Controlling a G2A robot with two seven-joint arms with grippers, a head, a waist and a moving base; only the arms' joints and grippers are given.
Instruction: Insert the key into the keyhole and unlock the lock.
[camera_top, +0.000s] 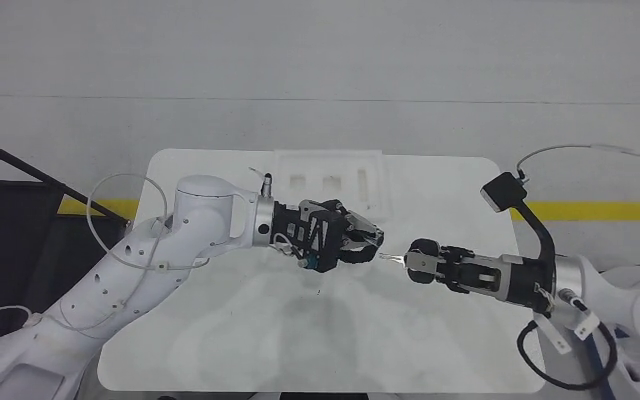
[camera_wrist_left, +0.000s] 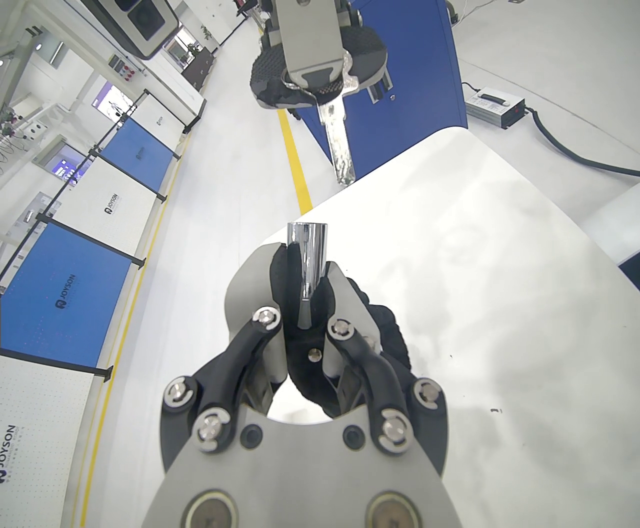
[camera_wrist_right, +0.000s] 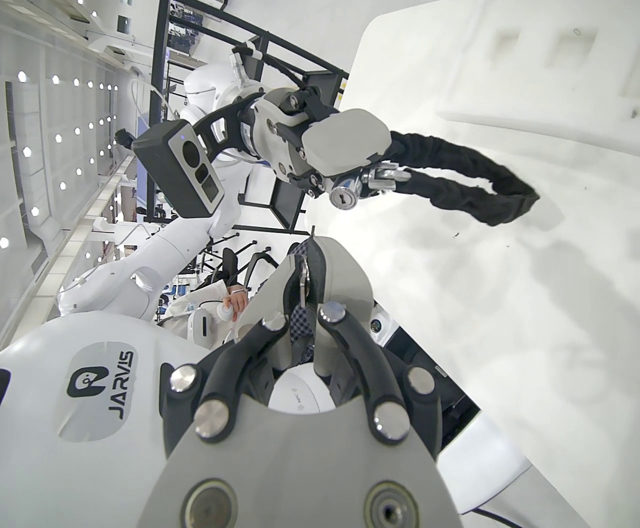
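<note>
Over the middle of the surface (camera_top: 300, 330): the lock (camera_top: 372, 242), a chrome cylinder, is held in the air, off the tabletop.
Lock grip: the left claw (camera_top: 368, 243) is clamped on the cylinder's sides, and the chrome end pokes out past the fingertips toward the other arm.
Keyhole (camera_wrist_right: 343, 199): on the round end face, turned toward the right claw (camera_top: 412, 262), its slot open to view.
Key (camera_top: 392, 257): pinched by its head in the right claw, blade pointing at the lock.
Gap: the key tip and the cylinder end are near but apart. The blade seems a little off to one side of the slot, though the alignment is hard to judge.
Cable loop (camera_wrist_right: 475, 175): black and fabric-sleeved, it extends from the lock beside the left claw, off to the side of the gap between key and keyhole.
Foam tray (camera_top: 290, 165): white, with recesses, lying at the far edge of the surface behind both claws.
Speck (camera_top: 319, 292): a small dark mark on the surface, on the near side of the left claw.
</note>
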